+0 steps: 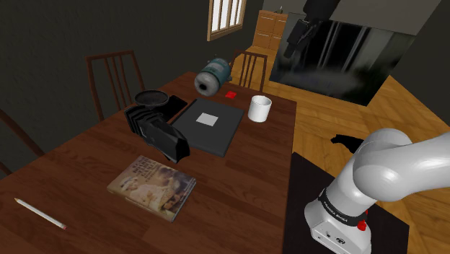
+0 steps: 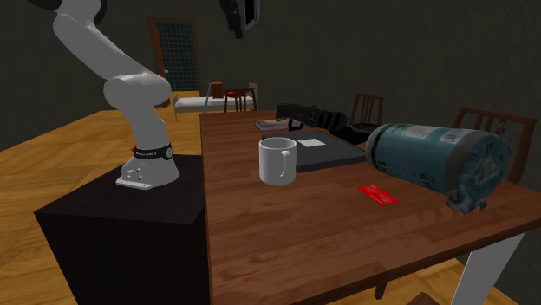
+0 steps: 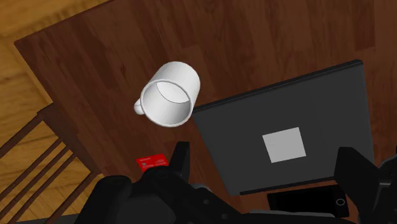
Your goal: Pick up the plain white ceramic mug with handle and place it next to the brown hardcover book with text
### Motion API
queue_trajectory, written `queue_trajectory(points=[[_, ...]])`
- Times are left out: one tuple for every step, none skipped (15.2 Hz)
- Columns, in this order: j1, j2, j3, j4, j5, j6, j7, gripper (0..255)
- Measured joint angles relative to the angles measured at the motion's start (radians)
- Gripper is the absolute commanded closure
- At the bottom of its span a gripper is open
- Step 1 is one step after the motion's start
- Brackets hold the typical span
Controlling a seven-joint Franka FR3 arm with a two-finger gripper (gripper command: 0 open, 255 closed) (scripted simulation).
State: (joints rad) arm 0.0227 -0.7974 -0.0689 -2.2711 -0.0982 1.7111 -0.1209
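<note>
A plain white mug with a handle stands upright on the wooden table, near the edge on the stand's side. In the second exterior view the mug has its handle towards the camera. The brown book with a printed cover lies flat nearer the front, well away from the mug. My black gripper hangs high above the table's far end, also visible as the gripper. In the wrist view the gripper is open and holds nothing, with the mug far below and off to one side.
A dark grey folder with a white label lies beside the mug. A black rack, a dark bowl, a teal cylinder, a red card and a pencil share the table. Chairs stand around it.
</note>
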Motion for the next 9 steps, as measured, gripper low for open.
queue_trajectory(points=[[0.000,0.000,0.000,0.000,0.000,0.000,0.000,0],[0.000,0.005,-0.005,-0.009,-0.001,0.012,-0.006,0],[0.001,0.012,-0.015,-0.028,-0.004,0.034,-0.015,0],[0.002,0.023,-0.022,-0.048,-0.006,0.060,-0.022,0],[0.002,0.039,-0.036,-0.062,-0.009,0.086,-0.036,0],[0.002,0.047,-0.047,-0.082,-0.012,0.110,-0.049,0],[0.002,0.068,-0.061,-0.101,-0.016,0.145,-0.062,0],[0.003,0.091,-0.073,-0.105,-0.018,0.168,-0.075,0],[0.005,0.118,-0.087,-0.113,-0.020,0.199,-0.090,0]])
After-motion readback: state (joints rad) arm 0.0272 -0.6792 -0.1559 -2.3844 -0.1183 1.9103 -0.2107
